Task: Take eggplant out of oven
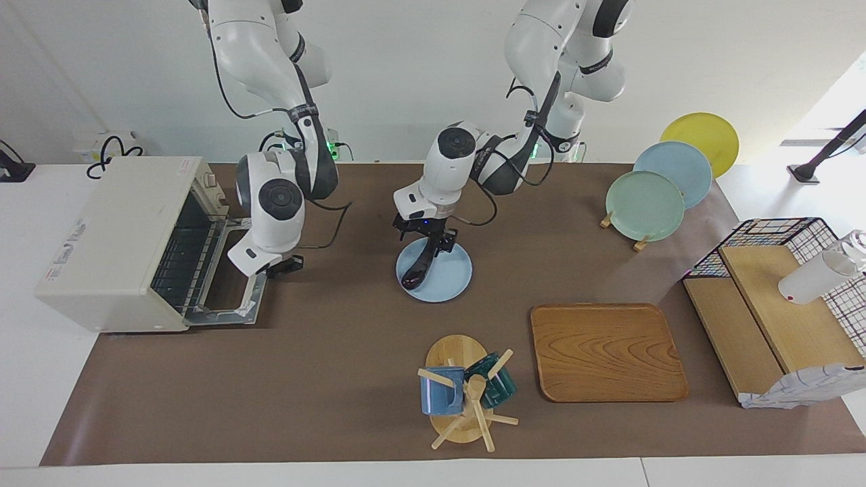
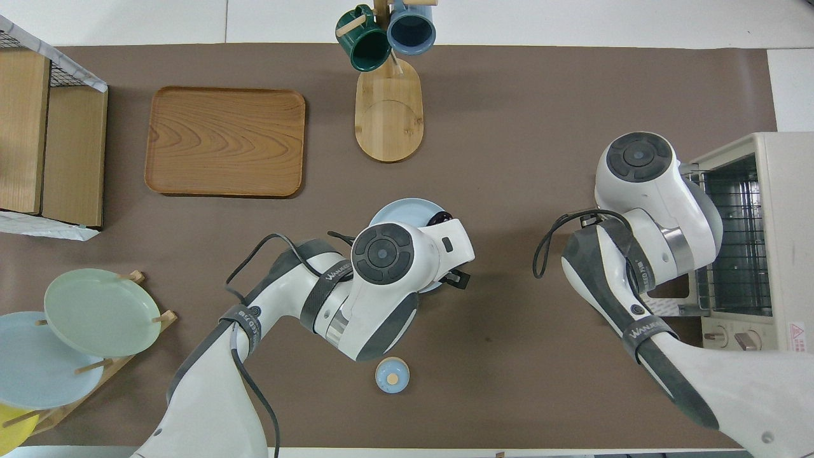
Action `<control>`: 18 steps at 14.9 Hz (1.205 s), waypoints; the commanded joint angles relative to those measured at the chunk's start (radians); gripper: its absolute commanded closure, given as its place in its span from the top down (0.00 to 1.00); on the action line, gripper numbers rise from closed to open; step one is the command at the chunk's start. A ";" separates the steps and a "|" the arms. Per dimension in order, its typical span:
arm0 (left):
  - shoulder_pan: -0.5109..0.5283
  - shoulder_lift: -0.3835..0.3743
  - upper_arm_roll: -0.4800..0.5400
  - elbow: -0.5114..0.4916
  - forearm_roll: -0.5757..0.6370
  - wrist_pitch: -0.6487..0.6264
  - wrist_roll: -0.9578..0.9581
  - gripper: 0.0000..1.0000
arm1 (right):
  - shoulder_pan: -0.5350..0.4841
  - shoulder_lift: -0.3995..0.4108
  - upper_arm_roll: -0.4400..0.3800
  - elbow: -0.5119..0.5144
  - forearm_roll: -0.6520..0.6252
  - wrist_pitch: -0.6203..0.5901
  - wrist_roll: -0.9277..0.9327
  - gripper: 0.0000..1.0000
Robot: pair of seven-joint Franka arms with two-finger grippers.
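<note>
Fingers of the left gripper [image 1: 424, 237] stand spread wide, hanging at the centre of the facing view directly over the stem end of the eggplant [image 1: 413, 269]; whether they touch it cannot be told, and nothing is pinched. The eggplant, 1 in number, lies outside the oven on the pale blue plate [image 1: 448, 279], its rounded end at the plate's rim toward the oven. In the overhead view only a sliver of the eggplant [image 2: 437, 219] shows past the left arm's wrist, at the middle of the frame. The right gripper [image 1: 283, 266] has its fingertips pressed together and holds nothing; it hangs at the left of the facing view over the outer edge of the oven's lowered door [image 1: 238, 274]. The oven [image 1: 111, 237], 1 only, sits at the left edge of that view with its wire rack showing. Counted elsewhere: 1 wooden tray [image 1: 607, 352] at lower right, 1 mug tree [image 1: 460, 400] at bottom centre carrying 2 mugs, 1 blue [image 1: 434, 392] and 1 dark green [image 1: 498, 384]; 3 plates standing in a rack [image 1: 620, 226] at upper right, green [image 1: 643, 205], blue [image 1: 680, 166] and yellow [image 1: 703, 135]; 1 small blue bell [image 2: 392, 374] low in the overhead view; and 1 wire basket [image 1: 778, 230] at the right edge.
</note>
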 commanded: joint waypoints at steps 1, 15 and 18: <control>-0.006 0.029 0.015 0.020 -0.018 0.043 0.000 1.00 | -0.090 -0.097 0.007 0.048 -0.016 -0.085 -0.162 0.00; 0.008 0.036 0.017 0.007 -0.018 0.044 0.006 0.78 | -0.166 -0.259 0.018 0.256 0.235 -0.337 -0.335 0.00; 0.031 0.036 0.017 0.007 -0.018 0.032 0.009 0.61 | -0.164 -0.256 0.018 0.266 0.288 -0.354 -0.300 0.30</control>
